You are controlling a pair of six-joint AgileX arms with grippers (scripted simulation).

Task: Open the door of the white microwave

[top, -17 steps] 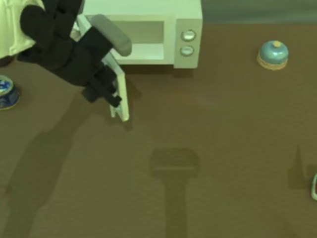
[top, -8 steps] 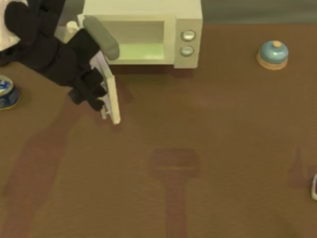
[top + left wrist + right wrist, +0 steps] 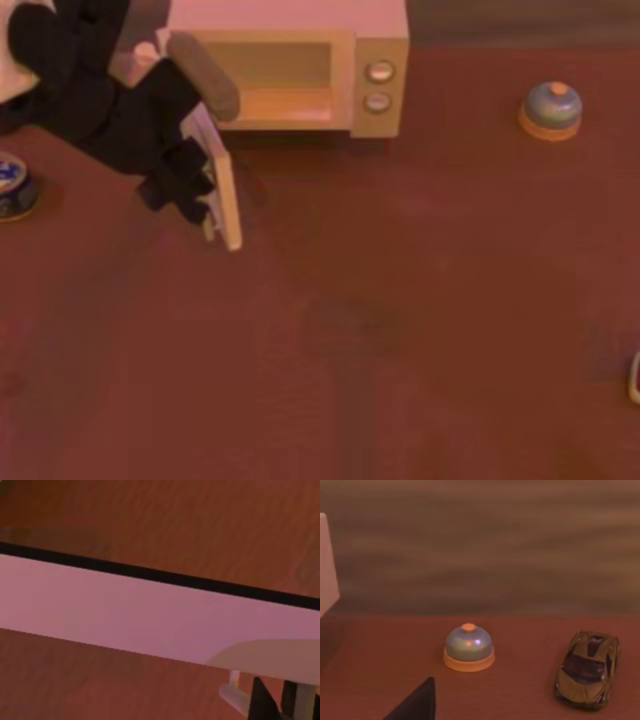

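The big brown wooden table [image 3: 420, 330] held everything. At its back edge, left of the middle, stood the boxy white microwave [image 3: 372, 40] with two round silver knobs. It faced forward, so its front could be reached. Its inside showed, because the flat white door [image 3: 225, 195] stuck out from the left side, swung wide and standing almost straight out from the front. I think the job was nearly done or done.

The black left arm came in from the top left corner. The left gripper [image 3: 195, 195] sat right against the door's free edge, likely so it could pull there. I could not tell if its fingers were open or closed.

The right arm was off to the right, resting.

A small round blue bell on an orange base [image 3: 551, 108] sat well right of the microwave. A little gold toy car [image 3: 587, 667] sat near the bell. A blue and white round pot [image 3: 12, 185] sat at the left edge.
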